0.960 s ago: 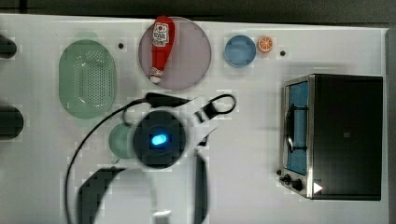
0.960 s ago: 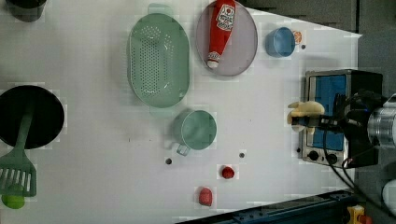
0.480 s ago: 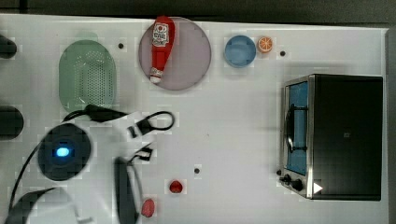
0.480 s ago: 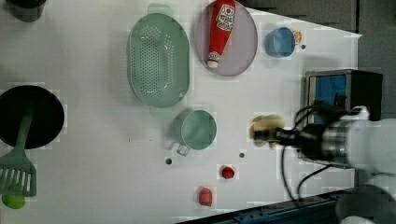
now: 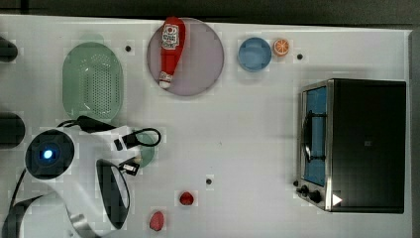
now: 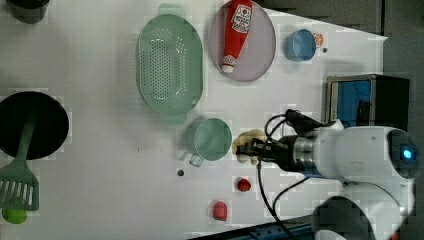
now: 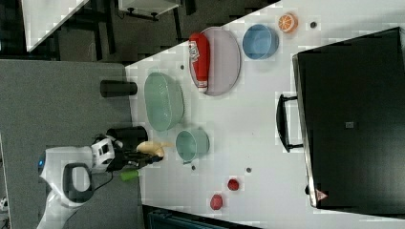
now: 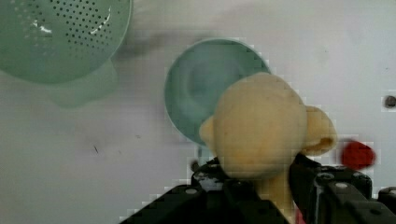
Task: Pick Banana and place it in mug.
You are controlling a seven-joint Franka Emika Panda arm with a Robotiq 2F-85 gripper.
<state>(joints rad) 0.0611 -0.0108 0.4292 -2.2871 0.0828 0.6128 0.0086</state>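
The pincer (image 6: 246, 149) is clenched on the banana (image 6: 248, 142), holding it above the white bench (image 6: 100, 165). In the left view the banana hangs just beside the mug (image 6: 210, 139), at its 3 o'clock. The wrist view shows the fruit's pale end overlapping the mug's rim, though it seems not inside. The perforated green basket (image 6: 169, 70) sits at the mug's 11 o'clock in the left view.

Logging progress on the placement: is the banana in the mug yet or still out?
Out. The banana is held in the gripper just beside the mug, whose bowl looks empty in the wrist view.
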